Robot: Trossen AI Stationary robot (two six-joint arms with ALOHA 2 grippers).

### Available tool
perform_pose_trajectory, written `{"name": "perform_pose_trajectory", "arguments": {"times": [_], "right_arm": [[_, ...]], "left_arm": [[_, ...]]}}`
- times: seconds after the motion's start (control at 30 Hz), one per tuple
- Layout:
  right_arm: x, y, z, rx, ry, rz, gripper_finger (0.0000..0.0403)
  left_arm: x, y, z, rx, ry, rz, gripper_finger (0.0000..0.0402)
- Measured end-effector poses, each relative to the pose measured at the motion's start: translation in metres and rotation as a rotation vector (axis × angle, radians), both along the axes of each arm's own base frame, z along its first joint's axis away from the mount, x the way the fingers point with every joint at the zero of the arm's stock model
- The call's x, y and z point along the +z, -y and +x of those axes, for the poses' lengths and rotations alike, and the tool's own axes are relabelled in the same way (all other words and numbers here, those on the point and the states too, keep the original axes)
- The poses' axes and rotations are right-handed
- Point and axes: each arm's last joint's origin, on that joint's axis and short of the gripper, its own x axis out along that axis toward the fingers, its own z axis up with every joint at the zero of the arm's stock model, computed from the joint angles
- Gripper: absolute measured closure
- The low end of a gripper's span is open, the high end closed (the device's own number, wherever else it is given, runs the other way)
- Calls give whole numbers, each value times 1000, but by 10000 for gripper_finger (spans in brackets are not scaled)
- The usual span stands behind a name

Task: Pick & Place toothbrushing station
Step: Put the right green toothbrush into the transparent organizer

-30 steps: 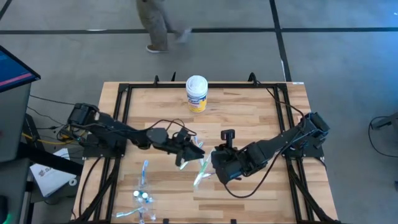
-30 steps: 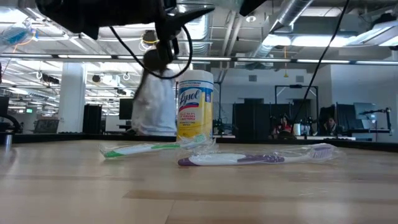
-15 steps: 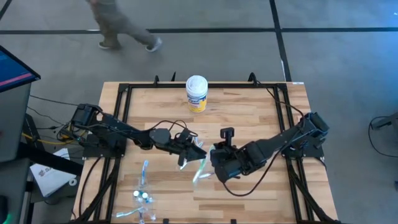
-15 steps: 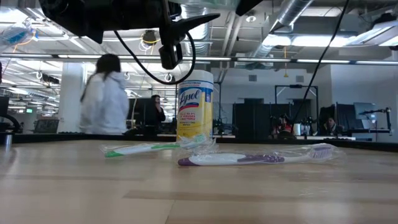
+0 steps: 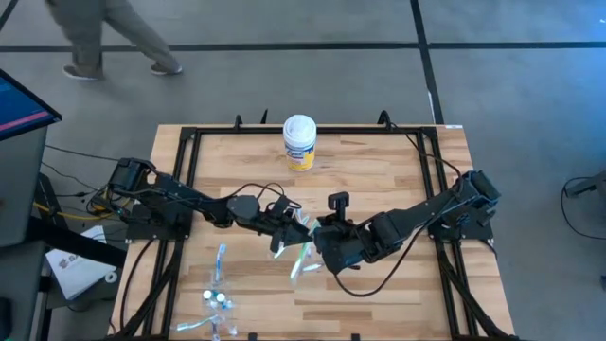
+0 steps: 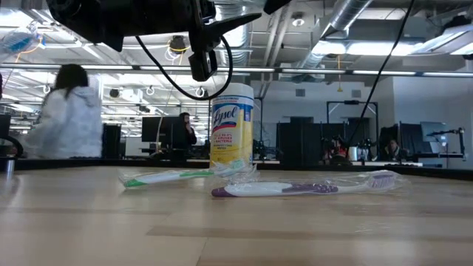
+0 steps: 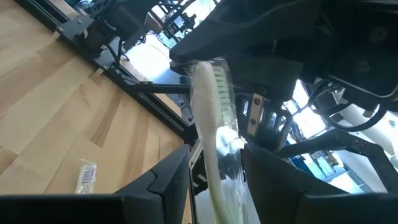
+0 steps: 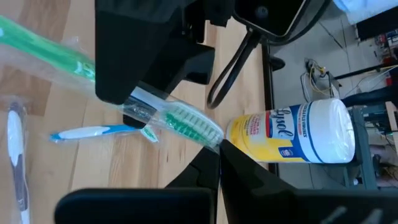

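Left gripper [image 5: 295, 227] is still open around a wrapped green toothbrush [image 8: 180, 119] that the right gripper is holding up off the table [image 5: 379, 170], near the middle. Left wrist view shows the brush [image 7: 211, 124] between its fingers, bristle end pointing away.

Right gripper [image 5: 322, 248] is sitting just beside it, nose to nose; its fingers are closed. Right wrist view shows the brush head at its fingertips, so I'm reading this as a handover.

To do it well: left should be closing on the bare stretch of handle, not the loose wrapper, and right shouldn't be releasing until that grip is firm.

Other toothbrushes are lying on the wood below: a couple more [image 5: 301, 267] under the grippers, a blue one [image 5: 220, 258] toward the front-left. Wipes canister [image 5: 299, 142] is standing well clear at the back.
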Motion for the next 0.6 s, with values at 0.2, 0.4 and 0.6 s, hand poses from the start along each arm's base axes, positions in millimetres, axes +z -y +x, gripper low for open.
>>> {"name": "perform_pose_trajectory", "arguments": {"times": [0.2,0.4,0.6], "right_arm": [[1,0,2,-1,16,7,403],[1,0,2,2,14,14,403],[1,-1,1,5,15,15,403]], "left_arm": [[0,-2,0,5,1,1,300],[0,-6,1,16,7,30,375],[0,-5,1,0,11,52,389]]}}
